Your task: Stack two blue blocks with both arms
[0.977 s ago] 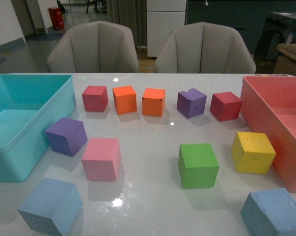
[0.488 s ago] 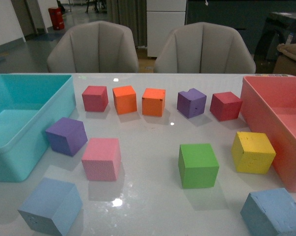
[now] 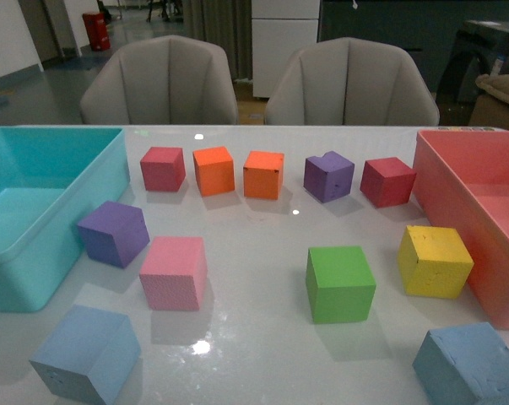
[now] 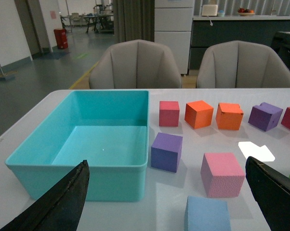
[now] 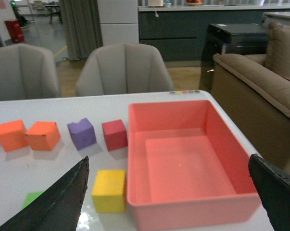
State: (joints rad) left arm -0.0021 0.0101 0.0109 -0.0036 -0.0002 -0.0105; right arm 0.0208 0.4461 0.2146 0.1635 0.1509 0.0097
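We note the left gripper and right gripper both spread wide, holding nothing. The pale blue block sits just ahead, between the left fingers; the steel blue block lies on the right gripper's side, untouched. Count: two blue blocks, two purple cubes. Nothing shifted since earlier.

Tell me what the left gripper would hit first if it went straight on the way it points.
Probably the pale blue block, the nearest thing ahead of the open left gripper. Depth is unclear, so it might pass over it to the purple block.
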